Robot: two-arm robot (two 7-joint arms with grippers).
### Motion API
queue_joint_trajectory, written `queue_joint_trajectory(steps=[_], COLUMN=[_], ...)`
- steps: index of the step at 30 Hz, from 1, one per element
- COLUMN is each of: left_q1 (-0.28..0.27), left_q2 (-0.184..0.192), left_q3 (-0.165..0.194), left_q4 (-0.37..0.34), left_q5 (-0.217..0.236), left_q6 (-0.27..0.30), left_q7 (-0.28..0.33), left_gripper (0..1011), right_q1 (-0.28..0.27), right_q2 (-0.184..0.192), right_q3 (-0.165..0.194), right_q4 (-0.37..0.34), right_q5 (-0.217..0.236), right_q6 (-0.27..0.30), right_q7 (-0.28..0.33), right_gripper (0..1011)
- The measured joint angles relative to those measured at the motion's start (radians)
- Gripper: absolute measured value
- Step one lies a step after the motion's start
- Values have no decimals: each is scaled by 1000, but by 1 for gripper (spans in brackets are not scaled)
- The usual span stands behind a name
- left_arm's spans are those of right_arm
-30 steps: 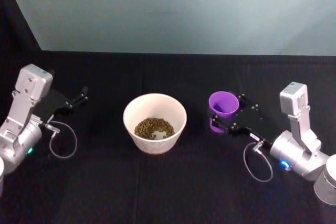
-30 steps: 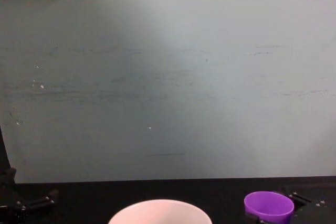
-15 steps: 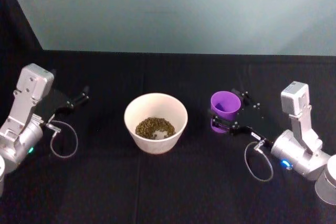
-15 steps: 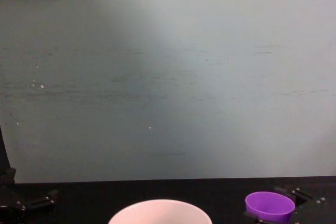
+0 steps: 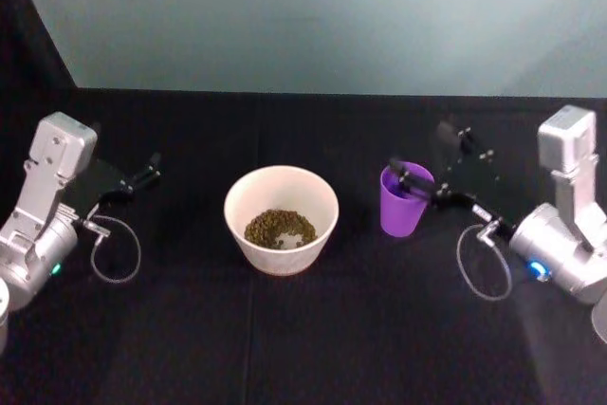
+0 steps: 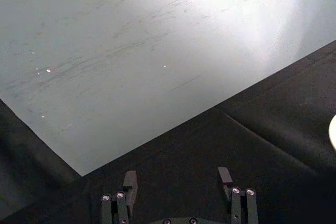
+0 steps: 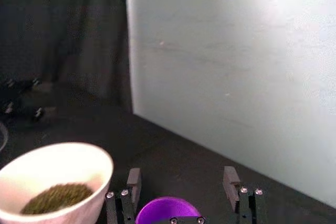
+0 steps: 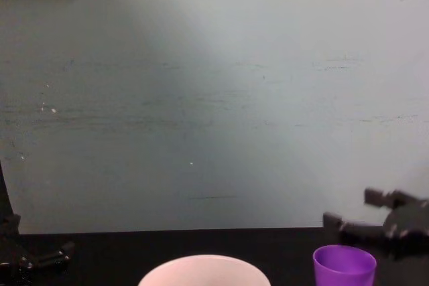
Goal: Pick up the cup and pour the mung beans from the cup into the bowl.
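The right gripper [image 5: 424, 160] has let go of the cup [image 5: 402, 201] and risen: half a second ago its fingers sat low around the purple wall, and now they hang spread above and just behind the rim, touching nothing. In the chest view the gripper [image 8: 365, 211] floats clear above the cup [image 8: 344, 266], and from the right wrist the two fingers [image 7: 133, 179] stand wide apart with the purple rim [image 7: 168, 209] low between them. The cup stands upright on the black table [image 5: 303, 329], just to the right of the bowl [image 5: 281, 220], a small gap between them. The bowl holds a heap of mung beans [image 5: 280, 229]; whether any are left in the cup cannot be told, since its inside is shadowed. My reading is that the pour is done and the cup has been set back down, so the task is at or near its end and the right arm only needs to draw back without clipping the rim. The left gripper [image 5: 142, 177] is parked well off at the left side of the table, its fingers [image 6: 129, 180] open and empty.
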Motion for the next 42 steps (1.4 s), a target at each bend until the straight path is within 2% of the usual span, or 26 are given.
queue_joint_trajectory(steps=[1,4,6,11,14,15,22,30,34,42], left_q1=[0,0,0,0,0,0,0,0,0,0], left_q2=[0,0,0,0,0,0,0,0,0,0], left_q3=[0,0,0,0,0,0,0,0,0,0], left_q4=[0,0,0,0,0,0,0,0,0,0], left_q5=[0,0,0,0,0,0,0,0,0,0], left_q6=[0,0,0,0,0,0,0,0,0,0], left_q7=[0,0,0,0,0,0,0,0,0,0], left_gripper=[1000,1000,1000,1000,1000,1000,1000,1000,1000,1000], right_q1=[0,-34,-48,-96,-114,-125,-153,-146,-138,-138], right_q2=[0,6,7,5,0,-5,-35,-44,-43,-43], right_q3=[0,35,49,105,131,150,236,292,300,299], right_q4=[0,-85,-116,-209,-238,-252,-266,-219,-199,-201], right_q5=[0,4,4,-15,-24,-34,-73,-85,-83,-83], right_q6=[0,58,77,135,158,168,165,146,145,143], right_q7=[0,-61,-87,-180,-217,-245,-350,-365,-340,-341], right_gripper=[1003,1003,1003,1003,1003,1003,1003,1002,1003,1003])
